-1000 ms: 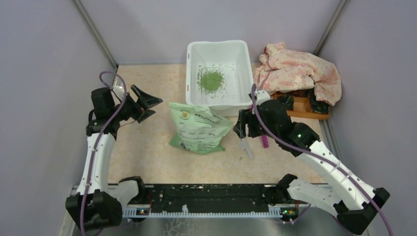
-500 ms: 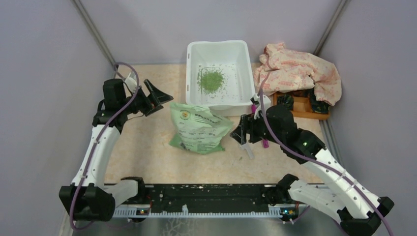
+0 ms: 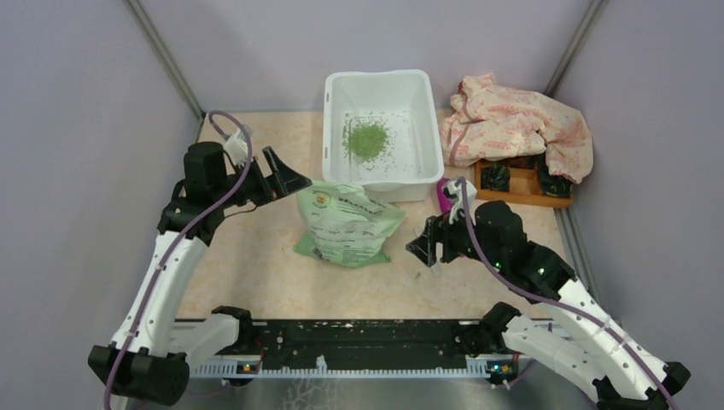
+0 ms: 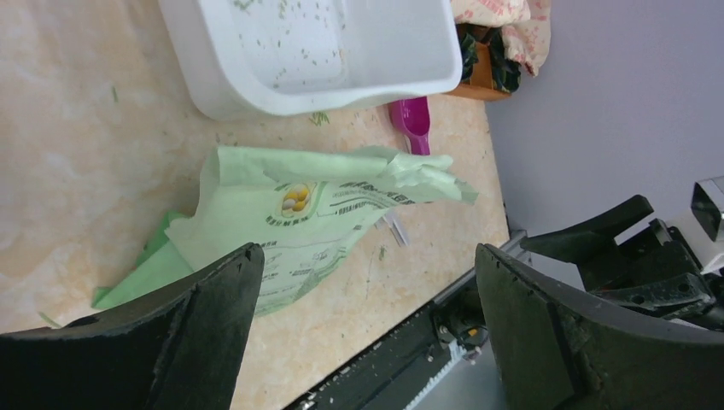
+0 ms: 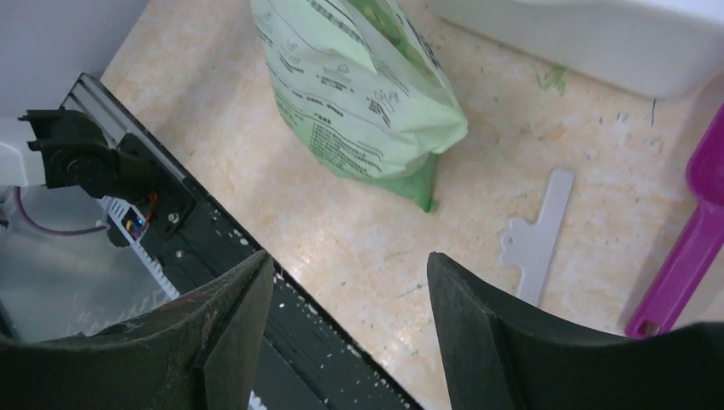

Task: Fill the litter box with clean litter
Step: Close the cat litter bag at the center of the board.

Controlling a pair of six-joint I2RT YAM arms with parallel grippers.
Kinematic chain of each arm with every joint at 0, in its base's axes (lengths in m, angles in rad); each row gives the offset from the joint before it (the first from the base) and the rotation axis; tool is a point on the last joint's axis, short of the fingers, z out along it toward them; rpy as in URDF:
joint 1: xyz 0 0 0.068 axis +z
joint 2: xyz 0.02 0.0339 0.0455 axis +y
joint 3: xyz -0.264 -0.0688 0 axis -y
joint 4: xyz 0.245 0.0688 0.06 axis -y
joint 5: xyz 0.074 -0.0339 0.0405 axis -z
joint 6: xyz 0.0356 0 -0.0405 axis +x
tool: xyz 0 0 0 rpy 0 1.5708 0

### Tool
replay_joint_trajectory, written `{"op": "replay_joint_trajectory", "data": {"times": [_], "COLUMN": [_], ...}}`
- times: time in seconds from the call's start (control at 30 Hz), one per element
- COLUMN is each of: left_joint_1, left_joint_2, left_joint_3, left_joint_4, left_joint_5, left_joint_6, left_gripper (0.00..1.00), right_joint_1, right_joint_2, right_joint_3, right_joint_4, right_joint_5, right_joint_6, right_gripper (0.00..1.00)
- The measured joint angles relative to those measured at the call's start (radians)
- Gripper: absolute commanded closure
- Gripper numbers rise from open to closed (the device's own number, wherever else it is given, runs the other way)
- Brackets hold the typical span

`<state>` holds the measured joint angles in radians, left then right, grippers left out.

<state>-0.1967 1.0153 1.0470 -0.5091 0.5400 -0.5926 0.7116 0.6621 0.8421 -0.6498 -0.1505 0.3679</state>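
Fill barely begun: litter box (image 3: 376,75) at far centre holds only a small pile of clean litter (image 3: 367,138) (base mostly bare), bag (image 3: 346,224) lies just near of it, left fingers (image 4: 213,299) wide apart, right fingers (image 5: 495,333) partly apart, both empty.

A: Litter box (image 3: 335,137)?
B: Smooth white plastic, faintly glossy. Clean litter (image 3: 366,139): dry green granules, matt and coarse.
A: And the bag (image 3: 346,226)?
B: Thin pale-green printed film or paper, hard to tell which; creased, with a soft sheen.
A: Smaller bits?
B: Glossy magenta plastic scoop (image 5: 683,256); flat white plastic clip (image 5: 536,239), smooth.
A: Elsewhere?
B: Crumpled printed cloth (image 3: 512,124), matt. Orange-brown wooden tray (image 3: 516,184). Smooth, dull, stone-patterned tabletop (image 3: 256,256). Grainy matt black plastic on the left gripper (image 4: 367,252).
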Motion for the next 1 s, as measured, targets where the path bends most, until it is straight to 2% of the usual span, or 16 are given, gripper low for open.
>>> {"op": "replay_joint_trajectory", "data": {"times": [0.23,0.4,0.5,0.7,1.0], "left_joint_1": [0.0,0.0,0.0,0.0,0.0], "left_joint_2": [0.01,0.077,0.103,0.089,0.111], "left_joint_3": [0.2,0.293,0.295,0.295,0.29], "left_joint_4": [-0.125,-0.217,-0.256,-0.284,-0.237], "left_joint_5": [-0.098,-0.137,-0.137,-0.157,-0.142], "left_joint_6": [0.09,0.05,0.016,0.001,-0.063], "left_gripper": [0.01,0.01,0.01,0.01,0.01], "right_joint_1": [0.0,0.0,0.0,0.0,0.0], "right_joint_2": [-0.057,0.071,0.148,0.176,0.111], "right_joint_3": [-0.019,-0.017,-0.017,0.033,0.046], "right_joint_4": [0.12,0.206,0.214,0.198,0.119], "right_joint_5": [-0.03,-0.039,-0.039,-0.034,-0.034], "right_joint_6": [-0.13,-0.238,-0.274,-0.307,-0.266], "right_gripper": [0.34,0.33,0.32,0.32,0.31]}}
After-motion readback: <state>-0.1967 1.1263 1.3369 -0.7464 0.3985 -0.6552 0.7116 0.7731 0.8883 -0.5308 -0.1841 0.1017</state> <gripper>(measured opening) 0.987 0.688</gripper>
